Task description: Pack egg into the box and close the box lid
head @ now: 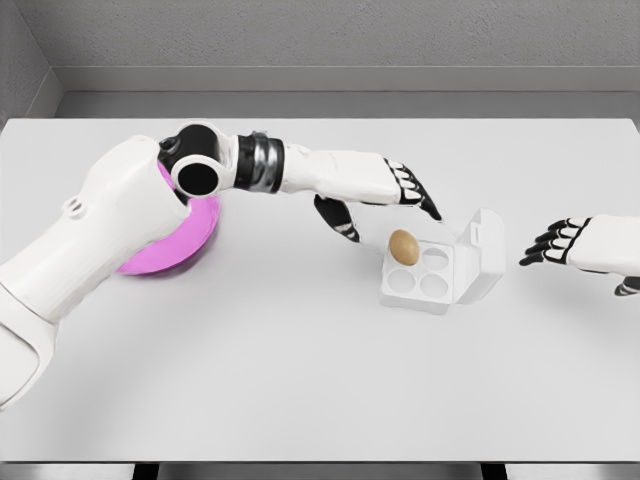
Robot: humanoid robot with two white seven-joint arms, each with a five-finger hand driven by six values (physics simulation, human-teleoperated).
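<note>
A brown egg (404, 246) sits in the back-left cup of a white four-cup egg box (418, 285) right of the table's middle. The box lid (484, 256) stands raised at the box's right side. My left hand (385, 203) hovers just left of and above the egg, fingers spread, holding nothing. Over at the right edge is my right hand (552, 243), a short way from the lid, its fingers relaxed and pointing left, touching nothing.
A pink bowl (185, 240) lies at the left, mostly hidden behind my left upper arm. The white table (300, 380) stretches wide in front of the box. A grey wall runs behind the far edge.
</note>
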